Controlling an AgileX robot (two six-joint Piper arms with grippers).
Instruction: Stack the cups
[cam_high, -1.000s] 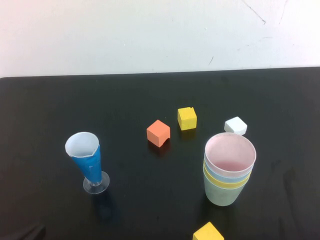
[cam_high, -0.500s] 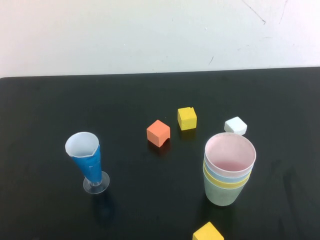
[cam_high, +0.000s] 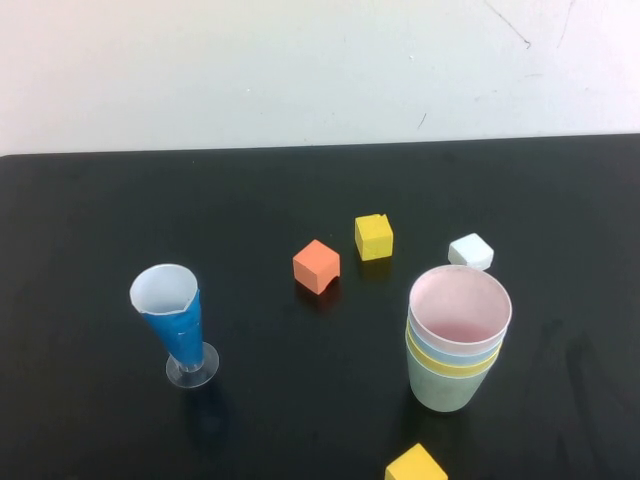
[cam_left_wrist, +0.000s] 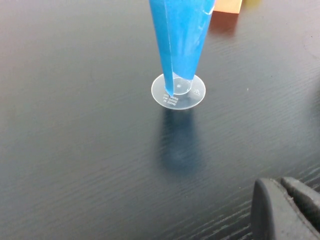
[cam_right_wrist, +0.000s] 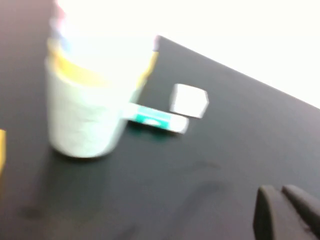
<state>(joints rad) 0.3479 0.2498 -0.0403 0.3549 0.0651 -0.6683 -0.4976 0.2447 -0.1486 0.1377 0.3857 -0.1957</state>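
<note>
The cups stand nested in one stack at the right front of the black table: the pink cup (cam_high: 460, 305) is innermost on top, with light blue and yellow rims below it and the pale green cup (cam_high: 445, 387) outermost. The right wrist view shows this stack (cam_right_wrist: 85, 105) blurred, apart from my right gripper (cam_right_wrist: 281, 190), which is shut and holds nothing. My left gripper (cam_left_wrist: 280, 182) is also shut and empty, low over the table near the stemmed glass. Neither gripper appears in the high view.
A blue-wrapped glass (cam_high: 172, 322) (cam_left_wrist: 180, 40) on a clear foot stands at the left front. An orange cube (cam_high: 317, 266), a yellow cube (cam_high: 374, 237) and a white cube (cam_high: 471, 251) (cam_right_wrist: 188, 100) lie behind the stack. Another yellow cube (cam_high: 416, 464) sits at the front edge.
A dark part of the left arm at the bottom left corner of the high view has drawn back out of sight. The cups and cubes have not moved.
</note>
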